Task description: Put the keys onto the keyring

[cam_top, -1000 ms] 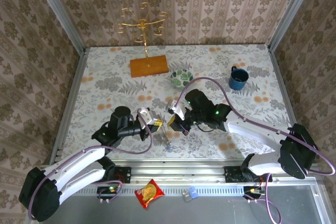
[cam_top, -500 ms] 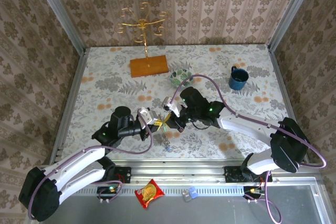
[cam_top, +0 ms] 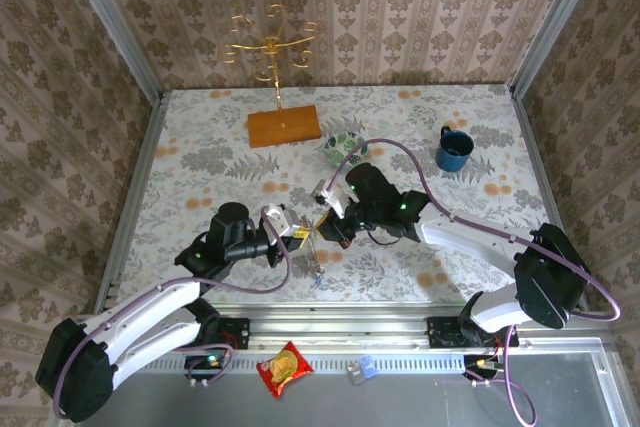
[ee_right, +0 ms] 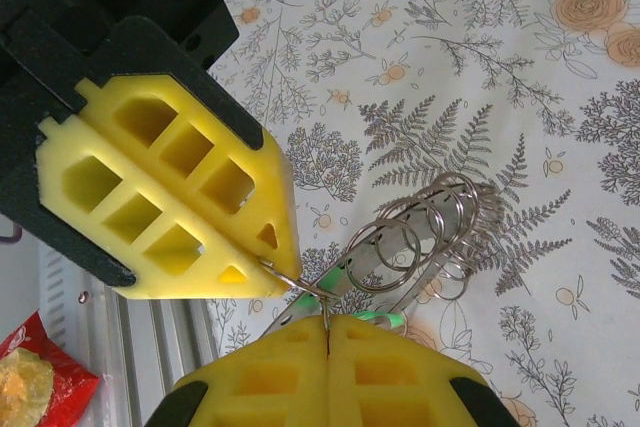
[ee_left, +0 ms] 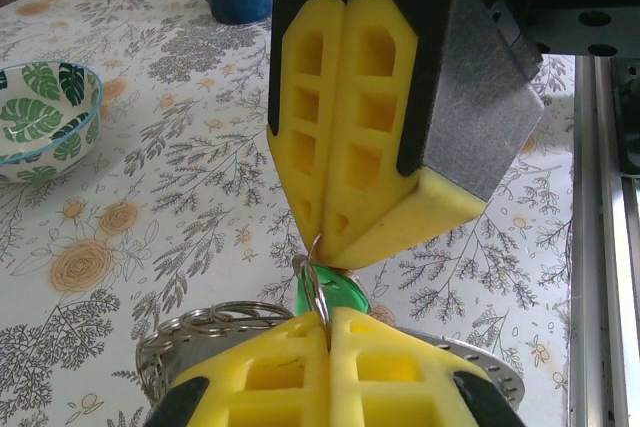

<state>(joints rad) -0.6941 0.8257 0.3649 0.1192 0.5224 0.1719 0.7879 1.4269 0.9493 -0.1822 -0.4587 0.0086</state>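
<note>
- The left gripper [cam_top: 303, 236] is clenched: in the left wrist view its two yellow pads [ee_left: 260, 377] meet with no gap.
- The right gripper [cam_top: 322, 230] is also clenched, its yellow pads [ee_right: 250, 382] pressed flat together in its own wrist view.
- The two grippers meet tip to tip above the table [cam_top: 200, 147], a little in front of its middle.
- Both sets of tips pinch the same thin wire loop [ee_left: 318, 282], which runs from the right gripper's tips straight into the left gripper's.
- That loop belongs to the keyring [ee_left: 158, 357], whose grey metal rim and bunched wire coils spread out to either side behind the left gripper's pads.
- In the right wrist view the coils fan out over the table to the right of the joined tips.
- The green key [ee_left: 340, 295] sits just behind the pinched loop, between the two sets of tips; whether it is threaded on the loop cannot be told.
- A small piece with a bluish end [cam_top: 318, 279] shows just below the tips in the top view; it may be the blue key, but it is too small to be sure, and whether it hangs or lies on the table is unclear.
- The patterned bowl [cam_top: 345, 150] stands behind the grippers, and the blue mug [cam_top: 453, 150] is further right.
</note>
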